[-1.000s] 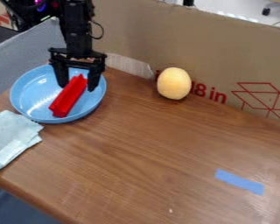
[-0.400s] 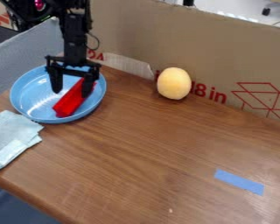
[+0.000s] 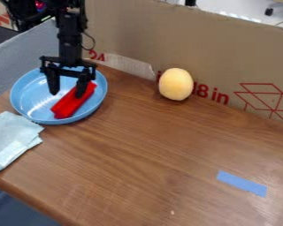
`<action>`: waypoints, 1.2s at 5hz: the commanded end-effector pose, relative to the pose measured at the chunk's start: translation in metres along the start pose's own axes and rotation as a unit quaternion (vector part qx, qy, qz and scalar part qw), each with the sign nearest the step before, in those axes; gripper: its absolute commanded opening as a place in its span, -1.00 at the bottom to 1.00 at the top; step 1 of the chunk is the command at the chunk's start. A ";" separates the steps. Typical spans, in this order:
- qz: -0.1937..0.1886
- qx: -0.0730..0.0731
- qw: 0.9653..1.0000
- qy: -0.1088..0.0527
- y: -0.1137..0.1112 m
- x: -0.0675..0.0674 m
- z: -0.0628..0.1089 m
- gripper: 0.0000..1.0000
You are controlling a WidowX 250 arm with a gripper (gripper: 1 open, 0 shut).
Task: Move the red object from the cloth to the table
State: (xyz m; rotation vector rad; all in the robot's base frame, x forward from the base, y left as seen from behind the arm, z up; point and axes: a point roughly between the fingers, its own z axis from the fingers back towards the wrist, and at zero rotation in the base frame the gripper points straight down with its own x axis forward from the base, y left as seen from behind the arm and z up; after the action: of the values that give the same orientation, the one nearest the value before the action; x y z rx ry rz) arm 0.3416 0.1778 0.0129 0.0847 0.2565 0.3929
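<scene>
The red object (image 3: 68, 101), a bright red bar, lies slanted inside a round light-blue plate (image 3: 29, 109) at the left, not on the cloth. My gripper (image 3: 65, 86) points straight down over the bar's upper end. Its two black fingers (image 3: 47, 81) stand apart, one left of the bar and one over it, low in the plate. The cloth (image 3: 7, 138), pale and wrinkled, lies at the table's left edge, in front of the plate. The brown wood-grain table (image 3: 156, 150) spreads to the right.
A yellowish ball (image 3: 175, 84) rests against the cardboard box (image 3: 226, 48) that walls off the back. A strip of blue tape (image 3: 240, 184) is stuck to the table at the front right. The table's edge runs along the lower left.
My gripper has shifted left and dropped lower into the plate, and its fingers have drawn closer together. The bar has turned, its upper end swinging to the right and down in the plate.
</scene>
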 end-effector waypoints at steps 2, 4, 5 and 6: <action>0.013 0.011 0.999 -0.034 -0.011 0.011 0.022 -1.00; 0.006 0.016 0.999 -0.043 -0.005 0.029 0.043 -1.00; -0.001 0.014 0.998 -0.054 -0.009 0.039 0.048 -1.00; -0.003 0.014 0.997 -0.072 -0.003 0.031 0.051 -1.00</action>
State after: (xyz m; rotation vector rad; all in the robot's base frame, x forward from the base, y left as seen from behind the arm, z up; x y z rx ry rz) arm 0.3767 0.1800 0.0154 0.1165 0.2159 0.3623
